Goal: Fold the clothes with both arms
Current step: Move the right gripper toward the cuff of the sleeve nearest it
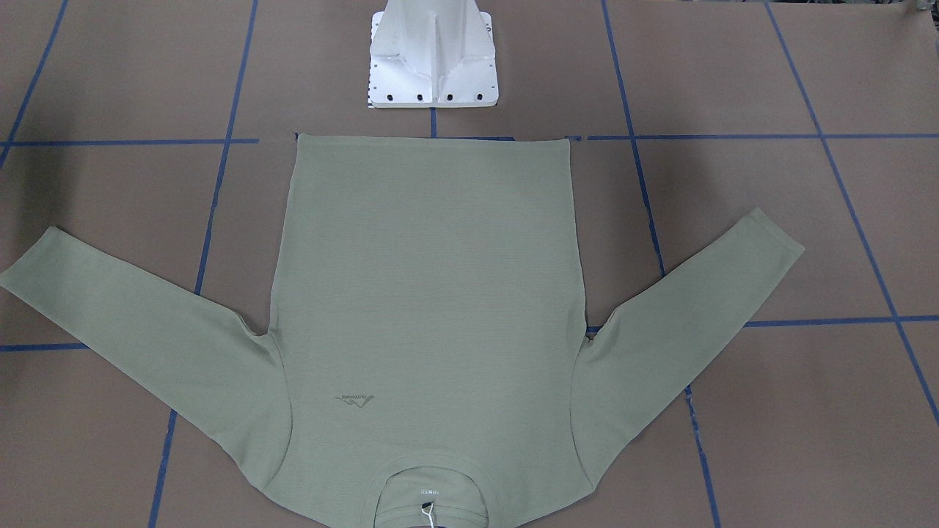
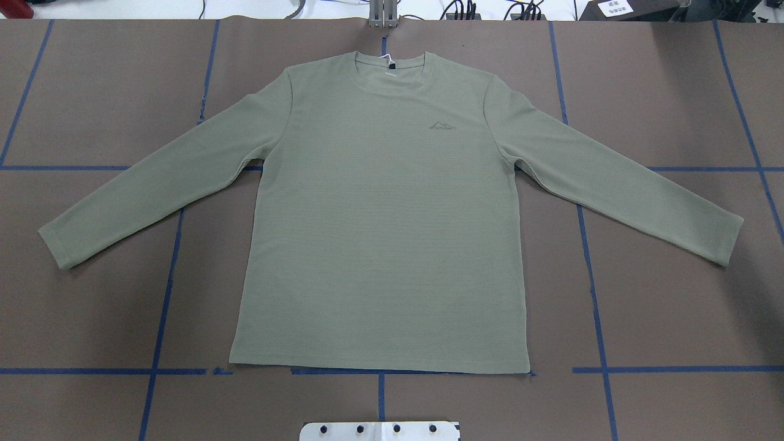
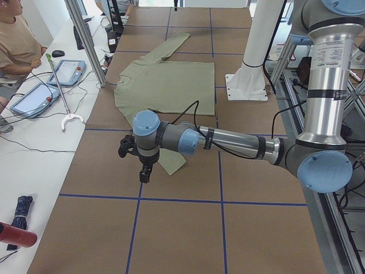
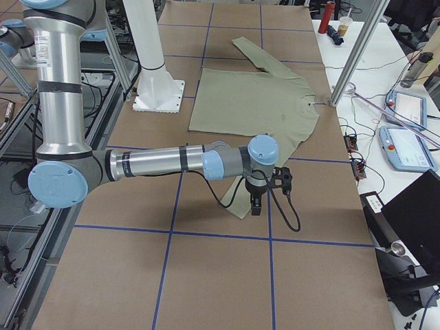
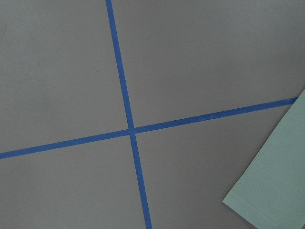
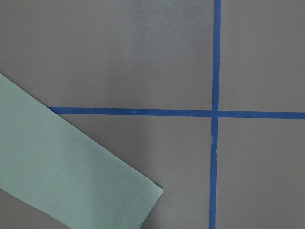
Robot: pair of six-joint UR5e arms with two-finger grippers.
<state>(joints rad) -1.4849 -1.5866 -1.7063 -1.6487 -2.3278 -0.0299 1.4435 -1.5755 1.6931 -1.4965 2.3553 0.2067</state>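
**A:** Where is the shirt (image 2: 380, 214)?

**B:** It lies flat and face up in the middle of the bench (image 2: 92, 318). The hem is on the near side by the robot and the collar is at the far edge. Both sleeves are spread wide. I'd say no fold has been made yet.

**A:** And the arms?

**B:** The left arm (image 3: 228, 140) hangs well above the bench by the left cuff (image 5: 267, 191), and the right arm (image 4: 158, 163) hangs by the right cuff (image 6: 138, 200). Each wrist camera shows its cuff at the frame's edge, beside a crossing of blue tape (image 5: 131, 130).

**A:** Are the left fingers (image 3: 145, 173) and right fingers (image 4: 256, 203) spread or pressed together?

**B:** I cannot tell. They show only in the side views, small and dark. They look clear of the cloth.

**A:** So how do we do this step well?

**B:** I think the sleeves come first.
- **Position:** Shift each arm inward until it is square over its cuff.
- **Grip:** Come straight down and pinch both layers at the cuff's end.
- **Lift:** Raise the cuff only enough to clear the bench.
- **Carry:** Bring both sleeves across the chest together, so the pulls balance and the body doesn't slide.
- **Pace:** Ribbed knit stretches, so go slowly.
- **Release:** Lay each sleeve flat before letting go.
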